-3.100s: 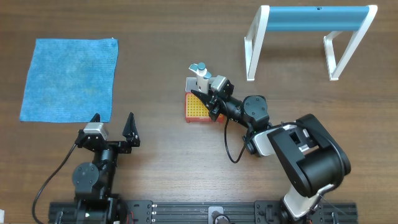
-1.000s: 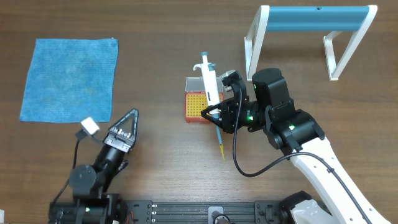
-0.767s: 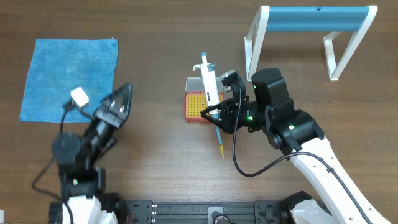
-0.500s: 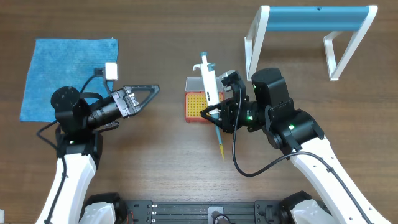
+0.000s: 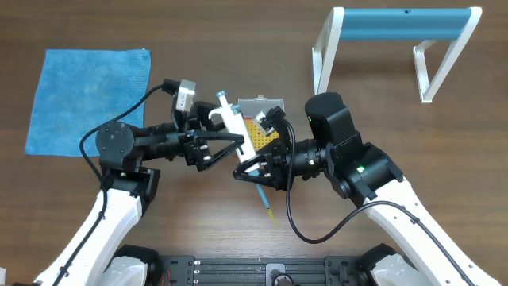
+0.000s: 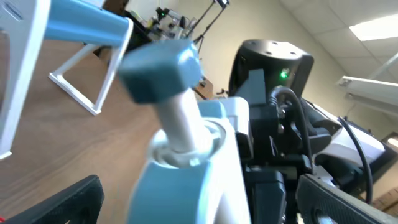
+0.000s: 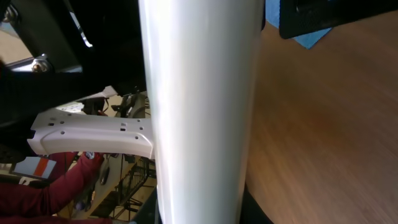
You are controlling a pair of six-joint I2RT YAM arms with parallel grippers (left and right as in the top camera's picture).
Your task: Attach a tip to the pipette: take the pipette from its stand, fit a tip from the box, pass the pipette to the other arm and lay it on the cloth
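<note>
One brown wooden desk [image 5: 198, 63] carries everything, and the two black-and-white robot arms reach in from its near edge and meet over the middle.

Toward the far right corner stands the one white-framed stand with a blue top bar [image 5: 401, 24], with nothing hanging on it. At the far left lies one blue square cloth [image 5: 89, 99], flat, with nothing on it and well apart from both claws. Between stand and cloth, near the middle of the desk, sits one tip box with an orange rack and a pale lid [image 5: 254, 106], partly hidden by the right arm's wrist.

The one white pipette with a blue plunger knob [image 5: 236, 131] is off the stand and in the air just beside the box, slanted in the top view. Its knob points toward the far edge and its shaft toward the near edge. The right claw [image 5: 250, 169] grips it round the lower body, its jaws closed on the white barrel. In the right wrist view that barrel [image 7: 199, 112] runs the full height of the frame.

The left claw [image 5: 228, 149] comes in from the cloth side with its jaws wide. The two black fingers [image 6: 68, 202] stand on either side of the pipette's upper body and knob, with a gap showing on each side, so they flank it without pressing on it.

One slim yellow tip [image 5: 268, 205] sits on the lower end of the shaft, pointing toward the near edge.
</note>
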